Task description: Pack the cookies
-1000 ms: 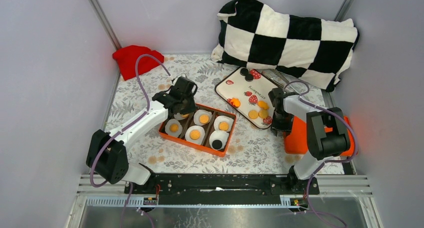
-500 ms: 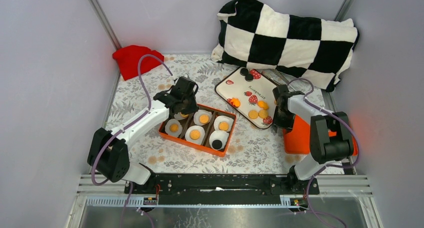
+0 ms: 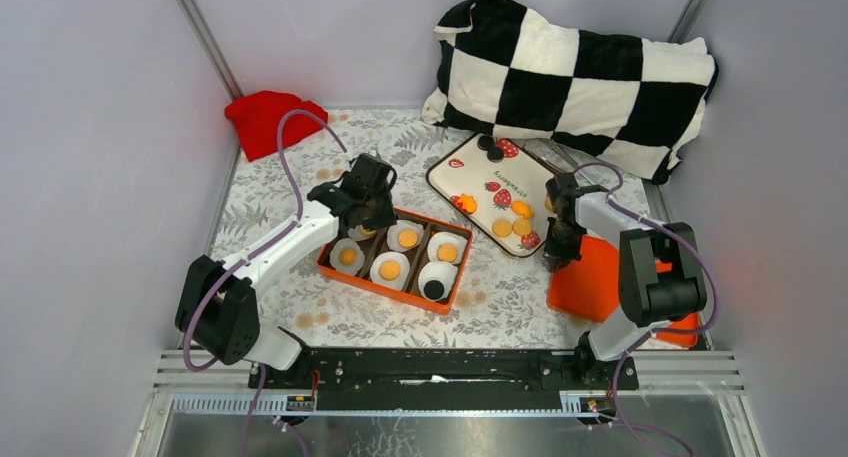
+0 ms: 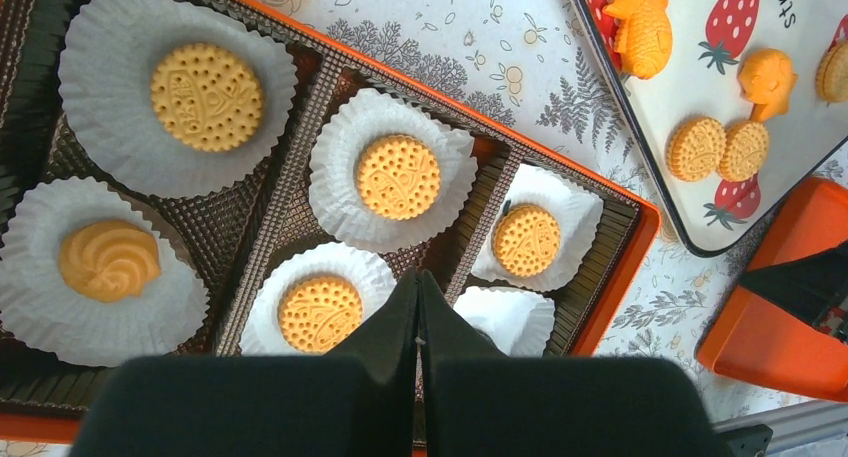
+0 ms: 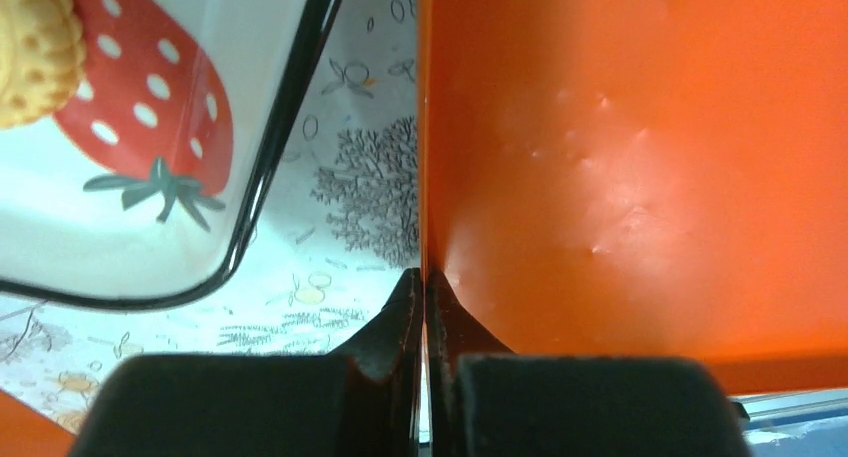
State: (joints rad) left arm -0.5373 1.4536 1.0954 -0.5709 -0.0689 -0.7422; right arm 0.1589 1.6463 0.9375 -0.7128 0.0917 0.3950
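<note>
The cookies lie in two places. Round golden ones [image 4: 398, 176] sit in white paper cups inside the orange box [image 3: 385, 282], one cup holding a black cookie [image 3: 433, 290]. More golden cookies [image 3: 502, 228] and black ones [image 3: 485, 143] lie on the white strawberry tray [image 3: 470, 177]. My left gripper [image 4: 417, 277] is shut and empty, hovering over the box's far side. My right gripper [image 5: 422, 275] is shut on the left edge of the orange lid [image 5: 640, 157], just right of the tray's corner.
A black-and-white checked pillow [image 3: 575, 72] fills the back right, touching the tray's far edge. A red cloth [image 3: 272, 117] lies at the back left corner. Grey walls close in on both sides of the patterned tablecloth.
My right gripper has gone from open to shut on the lid's edge, and the lid has shifted down and left, tilting. The tray moved slightly left. The left arm stayed put.
</note>
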